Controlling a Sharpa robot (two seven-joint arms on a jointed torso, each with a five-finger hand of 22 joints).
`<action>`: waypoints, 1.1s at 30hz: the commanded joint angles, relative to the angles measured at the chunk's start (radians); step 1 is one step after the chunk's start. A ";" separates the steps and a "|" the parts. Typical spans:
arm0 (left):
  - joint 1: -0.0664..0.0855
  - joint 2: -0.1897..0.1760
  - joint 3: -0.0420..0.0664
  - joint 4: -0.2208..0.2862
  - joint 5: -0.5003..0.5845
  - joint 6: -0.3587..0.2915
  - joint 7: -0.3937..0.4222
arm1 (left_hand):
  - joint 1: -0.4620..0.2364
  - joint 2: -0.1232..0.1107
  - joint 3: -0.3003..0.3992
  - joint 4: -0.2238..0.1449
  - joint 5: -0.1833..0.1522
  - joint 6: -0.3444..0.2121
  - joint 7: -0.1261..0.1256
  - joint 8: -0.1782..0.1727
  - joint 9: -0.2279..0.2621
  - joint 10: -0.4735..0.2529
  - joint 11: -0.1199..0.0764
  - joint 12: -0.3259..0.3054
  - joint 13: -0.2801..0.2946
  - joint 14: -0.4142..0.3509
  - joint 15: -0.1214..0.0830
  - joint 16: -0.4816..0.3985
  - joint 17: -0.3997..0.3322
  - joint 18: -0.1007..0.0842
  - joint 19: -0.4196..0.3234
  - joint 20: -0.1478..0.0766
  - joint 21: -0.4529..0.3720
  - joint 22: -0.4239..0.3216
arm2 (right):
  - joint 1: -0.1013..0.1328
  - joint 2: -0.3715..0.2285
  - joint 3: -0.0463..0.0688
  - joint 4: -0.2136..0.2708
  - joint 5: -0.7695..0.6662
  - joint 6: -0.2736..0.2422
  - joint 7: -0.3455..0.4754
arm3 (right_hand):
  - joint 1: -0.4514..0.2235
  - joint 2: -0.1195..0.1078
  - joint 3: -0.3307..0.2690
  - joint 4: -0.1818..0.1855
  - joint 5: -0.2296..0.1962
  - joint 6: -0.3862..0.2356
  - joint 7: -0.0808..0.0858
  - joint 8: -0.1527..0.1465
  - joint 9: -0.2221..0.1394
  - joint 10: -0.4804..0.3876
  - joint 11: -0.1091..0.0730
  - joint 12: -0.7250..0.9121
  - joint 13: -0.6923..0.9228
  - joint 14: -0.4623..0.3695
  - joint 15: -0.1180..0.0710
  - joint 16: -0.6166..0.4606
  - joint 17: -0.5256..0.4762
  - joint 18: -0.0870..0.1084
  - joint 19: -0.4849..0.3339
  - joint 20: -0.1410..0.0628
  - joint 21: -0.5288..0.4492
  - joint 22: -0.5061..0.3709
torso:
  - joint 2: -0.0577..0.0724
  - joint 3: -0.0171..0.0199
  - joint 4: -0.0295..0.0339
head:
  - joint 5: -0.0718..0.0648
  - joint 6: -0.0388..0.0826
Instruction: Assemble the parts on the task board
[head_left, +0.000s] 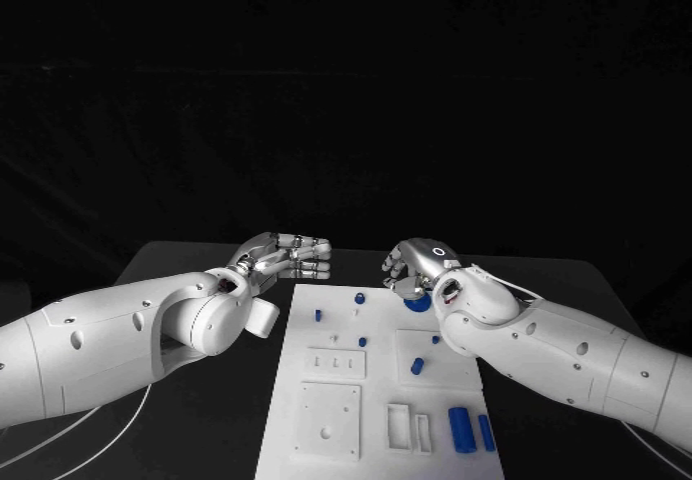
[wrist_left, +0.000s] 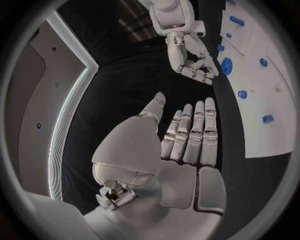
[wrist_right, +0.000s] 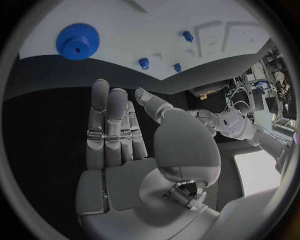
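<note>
We see the task board (head_left: 378, 400), a white plate, lying lengthwise in the middle of the black table (head_left: 188, 265). Left hand (head_left: 284, 256) hovers over the bare table just beyond the board's far left corner; in the left wrist view (wrist_left: 187, 137) its fingers lie extended and close side by side, thumb apart, nothing in them. Right hand (head_left: 415, 265) hangs over the board's far right corner; in its own wrist view (wrist_right: 122, 130) the fingers are bent in towards the thumb and hold nothing.

A blue gear (wrist_right: 77, 41) lies flat on the board near its far right edge, just beyond the right hand's fingertips; we cannot tell whether they touch it. In the head view only a sliver of it shows under that hand.

Small blue pegs (head_left: 359, 297) stand dotted over the board's far half, one (head_left: 317, 315) near the left edge. Two longer blue cylinders (head_left: 462, 428) lie side by side at the near right corner, beside raised white blocks with slots (head_left: 408, 425).
</note>
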 joint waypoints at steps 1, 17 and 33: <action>0.002 0.000 0.001 0.001 -0.006 0.022 0.018 | -0.005 0.003 -0.004 -0.001 0.000 -0.002 0.000 -0.005 -0.001 -0.008 0.001 0.000 0.002 -0.005 -0.002 -0.005 0.000 -0.010 -0.005 0.001 -0.005 -0.001 | 0.001 -0.031 0.011 0.021 0.051 0.053 0.057 | 0.016 -0.004 -0.039 -0.001 0.010 -0.024 0.004 0.003 -0.002 0.067 -0.020 0.005 0.023 -0.005 -0.014 0.007 0.015 -0.024 0.008 -0.013 -0.010 -0.007 | -0.001 0.0026 -0.0095 | -0.016 0.002; 0.005 -0.001 0.001 0.003 -0.007 0.031 0.014 | -0.005 0.004 -0.004 -0.002 0.000 0.001 0.000 -0.005 -0.001 -0.008 0.001 0.000 0.002 -0.005 -0.002 -0.005 0.000 -0.010 -0.005 0.001 -0.006 -0.001 | 0.002 -0.073 0.028 -0.058 0.070 0.241 0.110 | 0.025 0.043 -0.226 -0.023 0.072 -0.073 -0.001 0.003 -0.002 -0.116 -0.037 0.770 0.844 -0.020 -0.015 0.222 0.456 -0.032 0.022 -0.020 0.041 0.125 | 0.003 0.0053 -0.0117 | -0.024 -0.006; 0.005 0.003 0.001 0.002 -0.012 0.044 0.015 | -0.003 0.005 -0.003 -0.004 0.002 0.000 0.000 -0.005 -0.001 -0.009 0.001 0.000 0.002 -0.006 -0.002 -0.005 0.000 -0.010 -0.006 0.001 -0.006 -0.001 | -0.006 -0.029 0.028 -0.160 0.064 0.254 0.117 | 0.031 0.052 -0.234 -0.014 0.061 -0.097 0.003 0.003 -0.002 -0.098 -0.034 0.873 0.921 0.001 -0.013 0.214 0.562 -0.026 0.037 -0.018 0.039 0.203 | 0.003 0.0056 -0.0091 | -0.021 -0.015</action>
